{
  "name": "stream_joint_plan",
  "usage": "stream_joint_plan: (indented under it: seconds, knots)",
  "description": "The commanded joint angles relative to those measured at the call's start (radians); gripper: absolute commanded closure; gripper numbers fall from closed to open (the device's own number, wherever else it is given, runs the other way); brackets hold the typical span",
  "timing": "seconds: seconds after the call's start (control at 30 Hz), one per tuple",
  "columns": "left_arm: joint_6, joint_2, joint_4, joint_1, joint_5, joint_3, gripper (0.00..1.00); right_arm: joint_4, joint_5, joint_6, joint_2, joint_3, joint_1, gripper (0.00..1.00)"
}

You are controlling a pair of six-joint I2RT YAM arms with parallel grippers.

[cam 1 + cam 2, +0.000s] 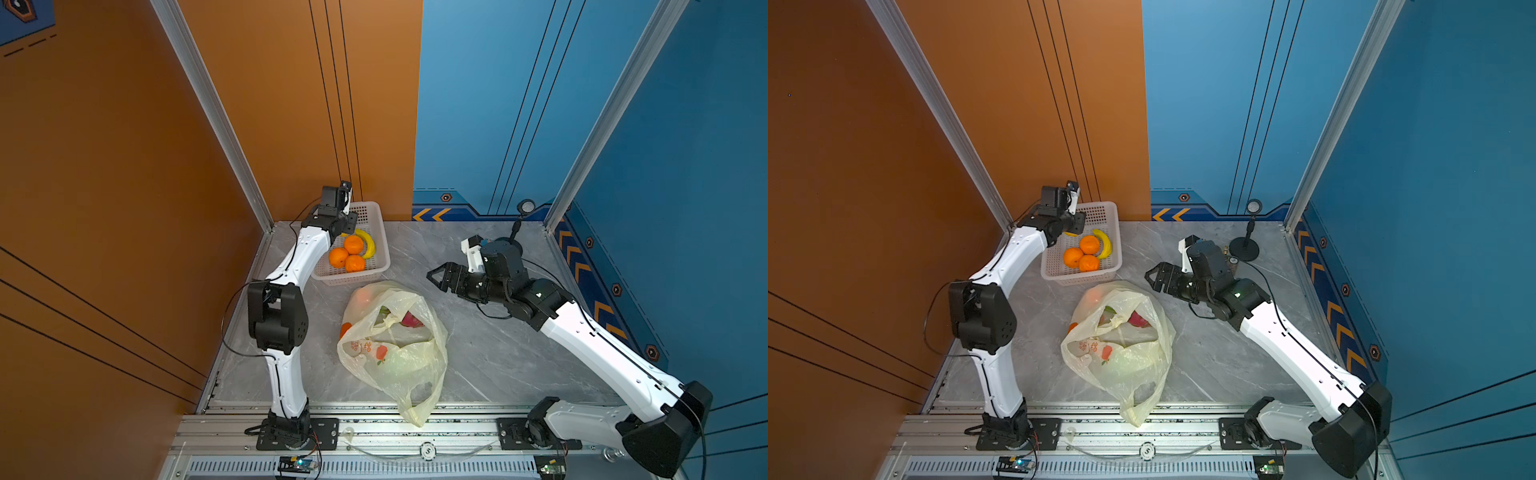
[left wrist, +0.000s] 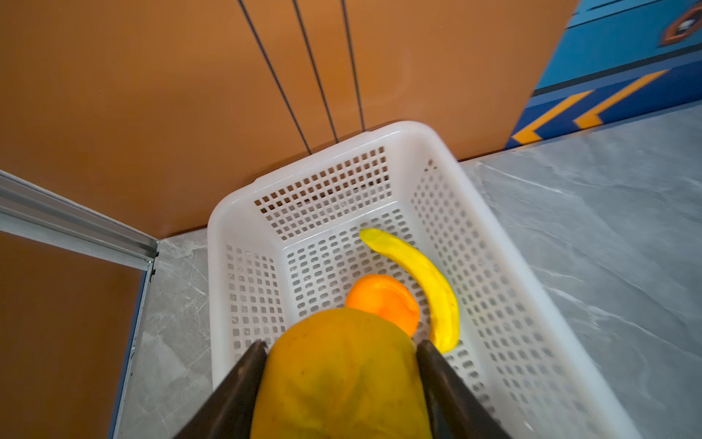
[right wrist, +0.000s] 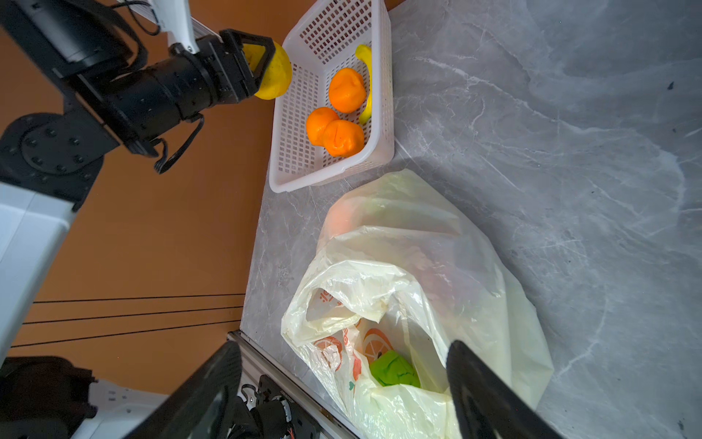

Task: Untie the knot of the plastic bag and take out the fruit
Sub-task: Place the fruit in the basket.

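The plastic bag (image 1: 399,357) lay mid-desk toward the front edge, its mouth gaping. No tied knot showed, and one handle strip (image 1: 415,411) trailed over that edge. The film looked thin, crinkly and slippery, probably too limp to hold its shape, so a pinch on the rim or a handle strip seemed the best hold.

A pink dragon fruit (image 1: 410,320) and a green fruit (image 3: 395,374) sat inside. Both were round and likely to roll, so best taken across the middle.

The left jaws gripped a yellow fruit (image 2: 342,380) over the white basket (image 1: 385,249) at the desk's far left corner. It held three oranges (image 1: 353,244) and a banana (image 1: 369,243).

The right jaws stood wide apart and empty beside the bag's far side.

The bag's orange print carried characters too small to read.
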Motion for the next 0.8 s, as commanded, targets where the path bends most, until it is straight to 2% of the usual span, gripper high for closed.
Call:
stream_joint_plan:
  seconds: [0.0,0.1,0.3,0.53,0.6,0.7,0.77]
  knots:
    - [-0.044,0.123,-0.110,0.038,-0.052,0.151,0.58,0.014,0.033,-0.022,0.012,-0.007,0.013,0.14]
    - [-0.084,0.244,-0.188,0.064,-0.028,0.295,0.57,0.002,0.044,-0.030,0.004,-0.005,0.017,0.14]
    - [-0.104,0.410,-0.250,0.083,-0.017,0.455,0.57,0.002,0.055,-0.029,-0.007,-0.010,0.018,0.14]
    - [-0.124,0.500,-0.278,0.102,0.047,0.529,0.54,0.001,0.060,-0.026,-0.011,-0.010,0.023,0.14]
    - [-0.130,0.506,-0.281,0.107,0.075,0.532,0.45,0.000,0.060,-0.024,-0.015,-0.011,0.025,0.14]
    - [-0.143,0.485,-0.282,0.108,0.097,0.526,0.26,-0.004,0.062,-0.025,-0.019,-0.007,0.026,0.14]
    - [-0.147,0.460,-0.281,0.108,0.102,0.517,0.18,-0.005,0.066,-0.024,-0.022,-0.005,0.027,0.14]
